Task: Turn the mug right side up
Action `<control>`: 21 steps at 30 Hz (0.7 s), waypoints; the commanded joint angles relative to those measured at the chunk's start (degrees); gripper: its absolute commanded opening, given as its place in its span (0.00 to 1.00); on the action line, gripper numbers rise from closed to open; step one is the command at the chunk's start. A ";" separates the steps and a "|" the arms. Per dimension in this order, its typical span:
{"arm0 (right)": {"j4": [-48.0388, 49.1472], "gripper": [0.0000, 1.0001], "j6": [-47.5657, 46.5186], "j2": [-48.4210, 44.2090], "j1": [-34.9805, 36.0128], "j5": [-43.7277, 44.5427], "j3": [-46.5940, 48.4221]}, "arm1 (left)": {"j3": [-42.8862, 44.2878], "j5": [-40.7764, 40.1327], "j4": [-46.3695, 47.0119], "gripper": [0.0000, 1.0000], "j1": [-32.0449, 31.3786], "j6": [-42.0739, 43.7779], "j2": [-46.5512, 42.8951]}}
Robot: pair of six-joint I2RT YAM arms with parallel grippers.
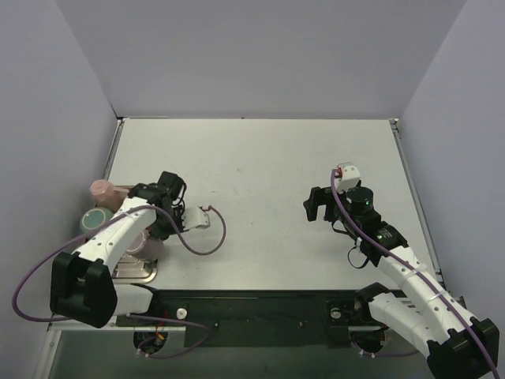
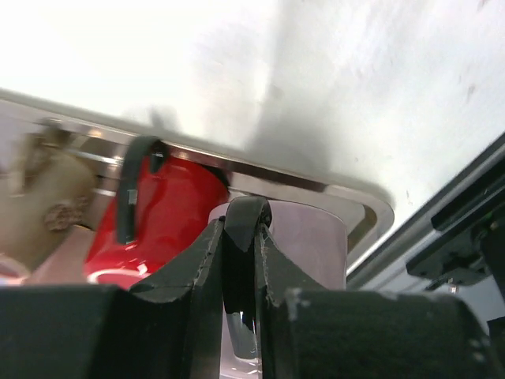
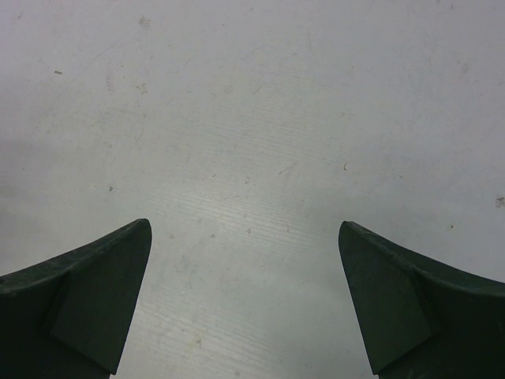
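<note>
A pale lilac mug with a dark handle stands in a metal tray at the table's near left. Its closed flat end faces up in the left wrist view. In the top view the mug is partly hidden under the left arm. My left gripper is shut on the mug's handle; in the top view it sits right over the mug. My right gripper is open and empty above bare table at the right, its fingertips wide apart.
A red mug with a dark handle stands next to the lilac mug in the tray. A pink mug and a teal mug stand further left. The tray's rim lies near the table's front edge. A purple cable loops beside the left arm.
</note>
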 commanded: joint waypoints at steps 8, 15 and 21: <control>6.30 1.00 9.96 -3.80 4.47 -6.00 2.30 | 24.10 29.48 -2.08 0.00 -0.70 -25.47 -3.72; 28.64 1.00 19.72 4.17 22.14 -11.54 5.36 | 33.17 41.46 9.16 0.00 -1.58 -46.38 -4.16; 36.02 0.93 25.61 13.41 28.74 -17.95 12.40 | 34.23 48.13 15.67 0.00 -3.77 -52.99 -7.50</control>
